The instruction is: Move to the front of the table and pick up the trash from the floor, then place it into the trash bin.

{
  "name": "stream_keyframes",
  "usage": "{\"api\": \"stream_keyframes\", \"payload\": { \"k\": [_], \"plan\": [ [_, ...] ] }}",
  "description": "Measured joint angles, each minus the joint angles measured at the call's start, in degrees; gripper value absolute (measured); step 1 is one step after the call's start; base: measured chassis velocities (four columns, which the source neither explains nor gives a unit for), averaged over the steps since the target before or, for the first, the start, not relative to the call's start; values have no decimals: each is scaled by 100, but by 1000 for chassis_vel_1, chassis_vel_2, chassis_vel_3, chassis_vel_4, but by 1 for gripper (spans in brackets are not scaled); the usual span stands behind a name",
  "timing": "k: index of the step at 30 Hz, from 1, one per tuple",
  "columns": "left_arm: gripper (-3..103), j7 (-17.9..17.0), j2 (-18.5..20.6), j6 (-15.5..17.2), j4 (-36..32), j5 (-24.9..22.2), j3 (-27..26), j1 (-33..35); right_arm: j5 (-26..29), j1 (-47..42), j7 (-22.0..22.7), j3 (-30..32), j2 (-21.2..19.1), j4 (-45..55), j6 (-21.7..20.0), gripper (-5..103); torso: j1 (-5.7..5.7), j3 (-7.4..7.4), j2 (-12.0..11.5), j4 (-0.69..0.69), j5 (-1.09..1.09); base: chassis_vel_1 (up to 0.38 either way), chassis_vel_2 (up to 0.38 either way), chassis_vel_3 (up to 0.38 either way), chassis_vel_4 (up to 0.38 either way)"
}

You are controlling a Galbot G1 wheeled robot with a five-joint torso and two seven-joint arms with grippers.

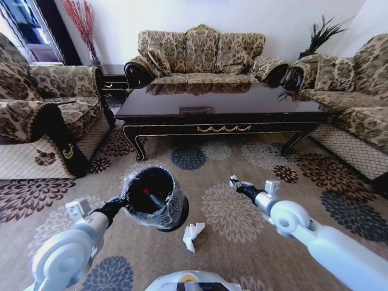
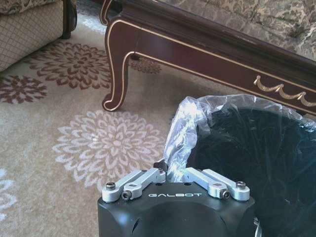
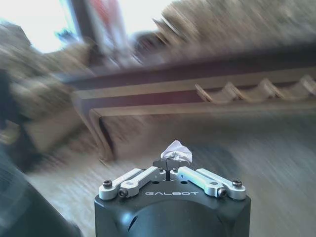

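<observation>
Floor (image 1: 254,242): one beige-brown carpet with round flower medallions in cream, brown and dark blue-grey; it carries everything below.
Sofas: three, in matching floral fabric; one (image 1: 203,54) behind the table's far edge, one (image 1: 42,109) off its left end, one (image 1: 351,103) off its right end.
Table (image 1: 218,104): one long low coffee table of glossy dark wood, gold scroll ornament on the front apron, curved legs; one small flat rectangular thing lies at the middle of its front edge.
Trash bin (image 1: 151,197): one small round black bin lined with crinkly clear plastic, held tilted above the carpet in front of the table's left half, its mouth turned up toward the head camera.
Bin contents: a small red bit and a pale stick-like piece show inside against the black; nothing more can be made out.
Left gripper (image 1: 124,203): pinching the bin's left rim; in the left wrist view its fingers (image 2: 165,173) are pressed together on the bunched plastic liner.
Right gripper (image 1: 233,182): raised over the carpet in front of the table's right half, well apart from the bin; fingers closed on one small white scrap (image 3: 176,149).
Crumpled white paper (image 1: 193,235): one piece lying on the carpet, just beside the bin on the robot's side, near the lower edge of the head view.
</observation>
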Motion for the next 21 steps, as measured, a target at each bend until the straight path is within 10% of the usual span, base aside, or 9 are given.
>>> {"api": "stream_keyframes", "payload": {
  "k": [12,21],
  "plan": [
    [4,-16,-80,99,0,8,143,11,-1172,1447,-2833,-1631,165,-225,2055,0,0,0,0,-3,1,0,0,0,0],
    [4,12,-162,140,0,93,335,-74,-1410,3219,-2981,-3483,760,-500,2177,0,0,1,0,0,0,0,0,0,0]
  ]
}}
